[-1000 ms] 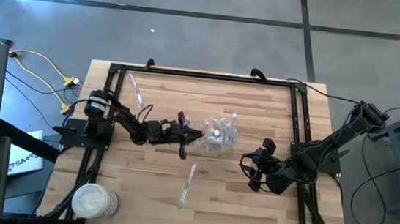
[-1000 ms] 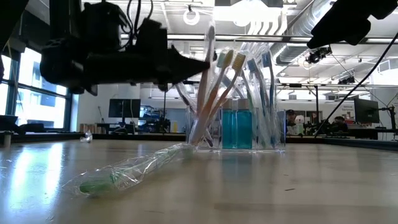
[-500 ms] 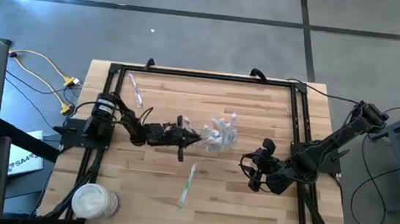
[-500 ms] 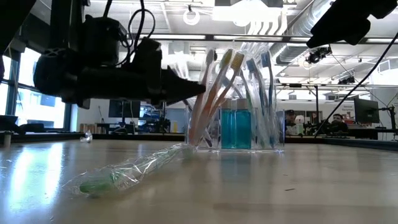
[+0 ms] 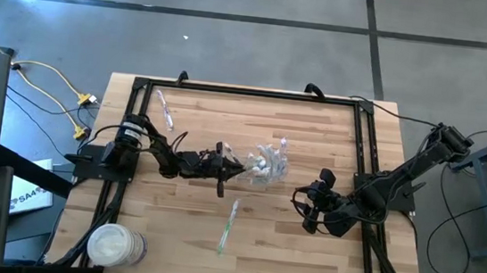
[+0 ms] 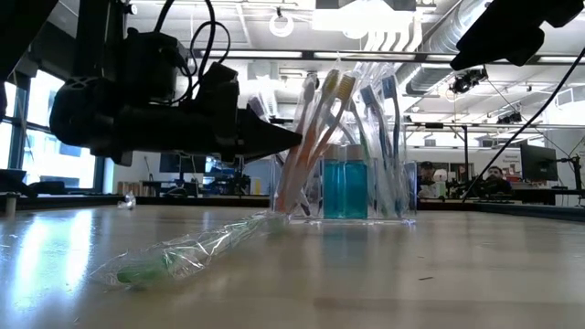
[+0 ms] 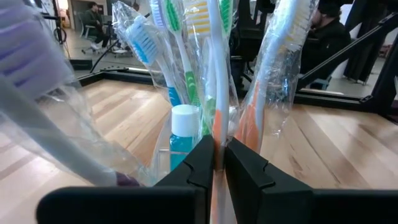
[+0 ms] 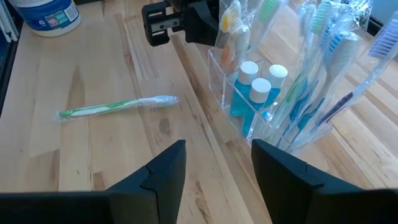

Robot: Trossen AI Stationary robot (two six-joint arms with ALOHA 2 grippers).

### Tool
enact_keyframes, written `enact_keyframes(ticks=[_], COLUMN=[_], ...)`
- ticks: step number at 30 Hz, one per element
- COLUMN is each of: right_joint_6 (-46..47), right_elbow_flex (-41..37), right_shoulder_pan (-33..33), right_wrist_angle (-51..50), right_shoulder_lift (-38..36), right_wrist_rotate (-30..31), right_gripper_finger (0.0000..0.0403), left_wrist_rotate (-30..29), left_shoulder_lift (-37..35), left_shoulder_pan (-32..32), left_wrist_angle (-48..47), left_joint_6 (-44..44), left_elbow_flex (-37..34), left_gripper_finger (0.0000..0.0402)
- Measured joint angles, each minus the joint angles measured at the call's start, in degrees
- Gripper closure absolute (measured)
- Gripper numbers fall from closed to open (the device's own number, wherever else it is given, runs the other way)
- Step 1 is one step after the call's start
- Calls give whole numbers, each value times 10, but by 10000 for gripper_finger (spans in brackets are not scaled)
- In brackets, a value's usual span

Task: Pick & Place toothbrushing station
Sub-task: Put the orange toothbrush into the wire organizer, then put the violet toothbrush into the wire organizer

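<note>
Near the middle of the wooden desk [image 5: 181, 229] stands a small transparent plastic container [image 5: 266, 167], packed with slim toothbrushes [image 6: 315, 128] in clear wrappers, their handles orange, white, green and blue, heads fanning upward. Inside it sit three blue tubes with white caps [image 8: 259, 87], upright and side by side. A single green toothbrush in a crinkled clear wrapper [image 5: 227, 227] lies flat on the desk, apart from the container and nearer the front edge. Another wrapped toothbrush [image 5: 164, 109] lies near the far left corner of the desk.

From the left, the left claw [image 7: 216, 163] reaches level with the container's left side, its two dark fingers drawn almost together with an orange and white toothbrush handle [image 7: 217, 93] in the thin gap between them; whether they are truly pinching it cannot be told. To the right of the container and well apart from it, the right claw [image 8: 216, 165] waits well above the desk with its fingers spread, holding nothing. A white tub with a blue label [image 5: 113, 246] sits at the near left corner
</note>
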Motion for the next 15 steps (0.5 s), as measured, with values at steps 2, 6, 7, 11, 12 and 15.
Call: enact_keyframes(ticks=[2,6,7,11,12,15], right_joint_6=[0,0,0,0,0,0], right_elbow_flex=[0,0,0,0,0,0], right_shoulder_pan=[0,0,0,0,0,0], right_wrist_angle=[0,0,0,0,0,0], right_shoulder_lift=[0,0,0,0,0,0], right_wrist_rotate=[0,0,0,0,0,0], right_gripper_finger=[228,228,228,228,228,228], left_wrist_rotate=[1,2,2,2,2,2], left_shoulder_lift=[0,1,1,1,1,1], left_shoulder_pan=[0,0,0,-1,-1,-1], left_wrist_angle=[0,0,0,0,0,0], left_joint_6=[-1,-18,-22,-32,-32,-45], left_elbow_flex=[0,-1,-1,-1,-1,-1], left_gripper_finger=[363,342,337,310,302,269])
